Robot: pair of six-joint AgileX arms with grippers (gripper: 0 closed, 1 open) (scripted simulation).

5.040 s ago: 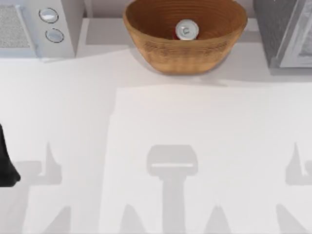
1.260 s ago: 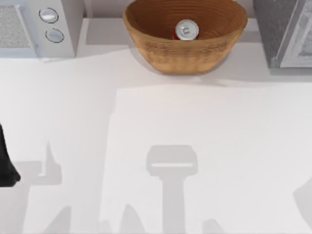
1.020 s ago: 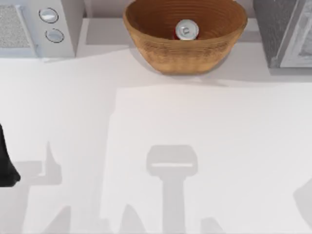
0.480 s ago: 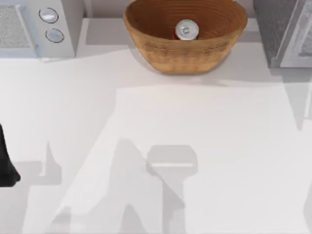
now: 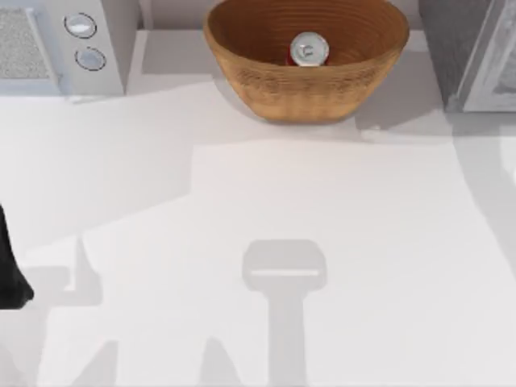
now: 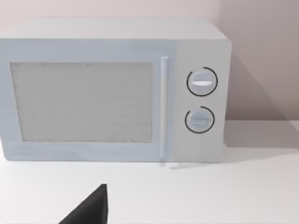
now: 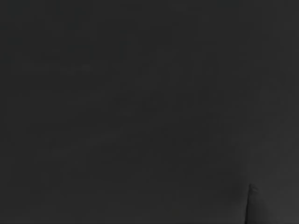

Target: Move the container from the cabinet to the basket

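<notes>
Container (image 5: 308, 50) stands upright inside the basket (image 5: 266, 81), silver top up, a sliver of red side visible. Basket sits at the tabletop's (image 5: 322, 210) far edge, mid-width. Microwave (image 5: 48, 48) at far left corner; cabinet (image 5: 476, 56) at far right corner. Left arm (image 5: 10, 266) parked at left edge. Claw states: cannot tell for either. Right wrist view is dark.
</notes>
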